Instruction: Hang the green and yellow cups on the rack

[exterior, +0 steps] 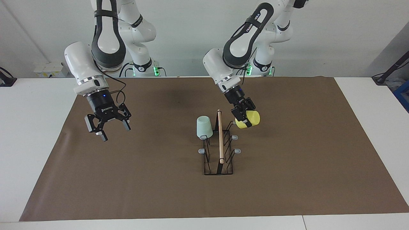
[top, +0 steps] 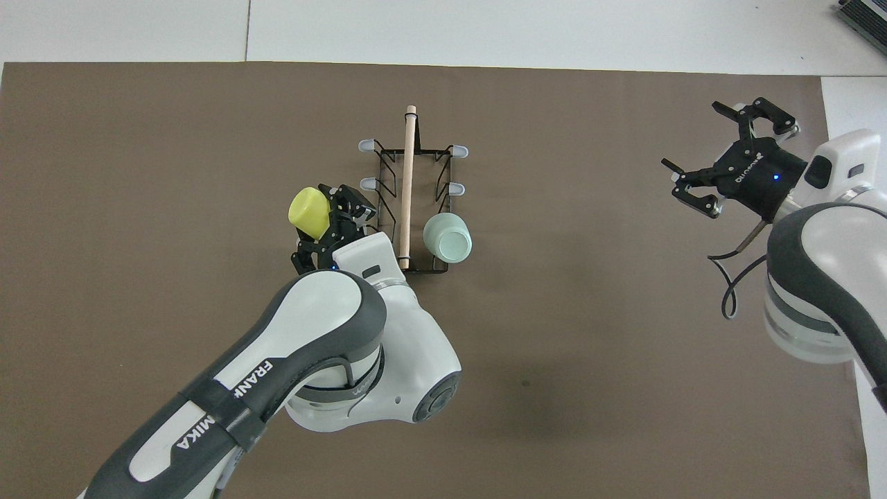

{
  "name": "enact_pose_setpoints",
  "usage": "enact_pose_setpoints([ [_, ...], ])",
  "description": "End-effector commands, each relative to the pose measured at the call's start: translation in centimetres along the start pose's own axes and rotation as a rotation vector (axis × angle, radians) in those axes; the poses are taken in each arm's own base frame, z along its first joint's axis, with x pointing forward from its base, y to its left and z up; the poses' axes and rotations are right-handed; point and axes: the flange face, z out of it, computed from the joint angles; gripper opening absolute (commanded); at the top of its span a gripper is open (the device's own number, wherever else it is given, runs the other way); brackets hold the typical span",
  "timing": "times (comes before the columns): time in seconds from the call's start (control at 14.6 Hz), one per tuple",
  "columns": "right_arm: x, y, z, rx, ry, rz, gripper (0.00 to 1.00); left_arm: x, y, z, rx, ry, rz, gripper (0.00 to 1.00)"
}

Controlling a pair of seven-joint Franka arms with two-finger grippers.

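Observation:
The black wire rack [exterior: 220,159] [top: 388,208] with a wooden rod on top stands mid-mat. The pale green cup [exterior: 204,127] [top: 448,237] sits mouth-down on the rack's prong nearest the robots, on the right arm's side. My left gripper [exterior: 243,118] [top: 324,220] is shut on the yellow cup [exterior: 250,119] [top: 310,213], which lies tilted on its side, close against the nearest prong on the left arm's side. The cup is not yet on that prong. My right gripper [exterior: 108,130] [top: 696,138] hangs open and empty over the mat toward the right arm's end.
A brown mat [exterior: 287,179] [top: 138,138] covers most of the white table [exterior: 32,127]. Several grey-tipped prongs [exterior: 237,150] stick out from the rack's sides.

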Motion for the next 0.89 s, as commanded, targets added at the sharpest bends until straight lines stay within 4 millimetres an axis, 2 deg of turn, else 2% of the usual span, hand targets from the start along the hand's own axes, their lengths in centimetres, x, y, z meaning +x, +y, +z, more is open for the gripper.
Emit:
enact_pose_setpoints([
  [0.0, -0.5, 1.5, -0.5, 0.028, -0.071, 0.01, 1.0, -2.6, 0.5, -0.4, -0.034, 0.023, 0.008, 0.0],
  [0.34, -0.1, 3.0, -1.2, 0.103, -0.254, -0.019, 1.0, -3.5, 0.8, -1.3, -0.046, 0.024, 0.019, 0.0],
  [0.41, 0.3, 3.0, -1.3, 0.122, -0.292, -0.014, 1.0, -3.3, 0.8, -1.4, -0.042, 0.033, 0.017, 0.25],
  [0.48, 0.6, 3.1, -1.3, 0.128, -0.333, -0.009, 1.0, -3.3, 0.8, -1.6, -0.041, 0.037, 0.017, 0.6],
  [0.55, 0.9, 3.1, -1.3, 0.119, -0.37, -0.007, 1.0, -3.5, 0.8, -1.7, -0.04, 0.036, 0.019, 0.9],
  [0.61, 1.0, 3.1, -1.3, 0.107, -0.405, 0.004, 1.0, -3.5, 0.8, -1.9, -0.041, 0.036, 0.019, 1.0],
  [0.82, 2.0, 2.3, -1.1, 0.067, -0.523, 0.073, 1.0, -3.7, 0.8, -2.5, -0.043, 0.039, 0.021, 1.0],
])
